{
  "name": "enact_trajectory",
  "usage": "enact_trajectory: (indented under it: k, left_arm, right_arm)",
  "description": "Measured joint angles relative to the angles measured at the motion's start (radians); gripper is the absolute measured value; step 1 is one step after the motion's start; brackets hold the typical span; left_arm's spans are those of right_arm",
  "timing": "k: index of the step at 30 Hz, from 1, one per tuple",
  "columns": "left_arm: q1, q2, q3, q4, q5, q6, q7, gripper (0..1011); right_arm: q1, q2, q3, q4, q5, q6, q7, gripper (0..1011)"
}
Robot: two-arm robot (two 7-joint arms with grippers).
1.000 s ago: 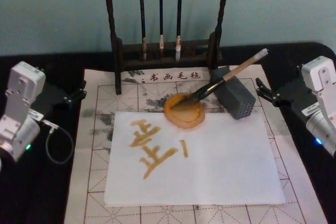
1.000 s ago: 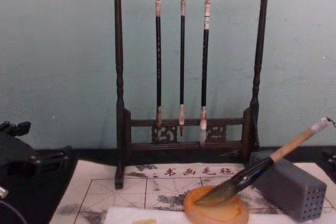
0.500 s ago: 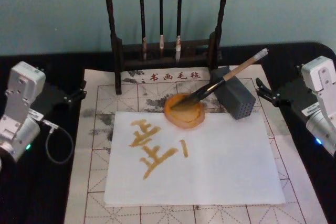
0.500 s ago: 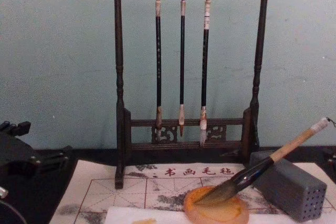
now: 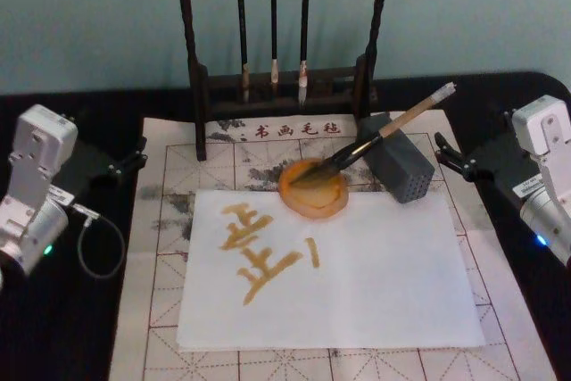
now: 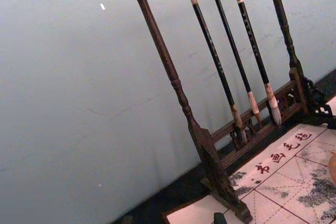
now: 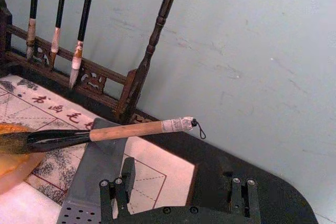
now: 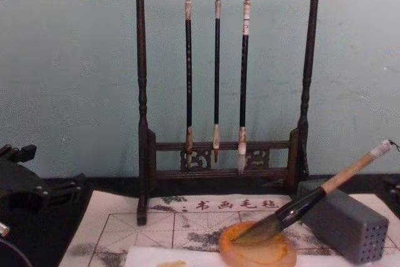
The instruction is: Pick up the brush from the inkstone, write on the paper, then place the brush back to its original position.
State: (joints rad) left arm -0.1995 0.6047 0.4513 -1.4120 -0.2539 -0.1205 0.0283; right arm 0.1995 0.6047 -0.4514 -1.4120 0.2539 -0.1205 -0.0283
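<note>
Currently we count one brush (image 5: pixel 375 135), tuft in the one inkstone (image 5: pixel 312 208), handle propped on one grey block (image 5: pixel 403 172), just left of our right gripper (image 5: pixel 440 153), spread and empty. Our left gripper (image 5: pixel 134 156), likewise spread, sits well apart from it. Three thin brushes (image 5: pixel 273 15) hang beyond.

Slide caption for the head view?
Thick bamboo-handled brush rests tuft-down in round amber inkstone, handle on grey block; white paper bears amber strokes; left gripper and right gripper parked aside.
</note>
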Motion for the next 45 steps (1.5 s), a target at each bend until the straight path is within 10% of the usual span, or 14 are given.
enact_trajectory:
  k: [28, 45]
  left_arm:
    - [0.0, 0.0, 0.0, 0.0, 0.0, 0.0, 0.0, 1001]
    - [0.0, 0.0, 0.0, 0.0, 0.0, 0.0, 0.0, 1001]
  right_arm:
    - [-0.008, -0.01, 0.019, -0.004, 0.008, 0.005, 0.021, 1002]
    - [-0.064, -0.065, 0.125, -0.067, 0.252, 0.147, 0.186, 1002]
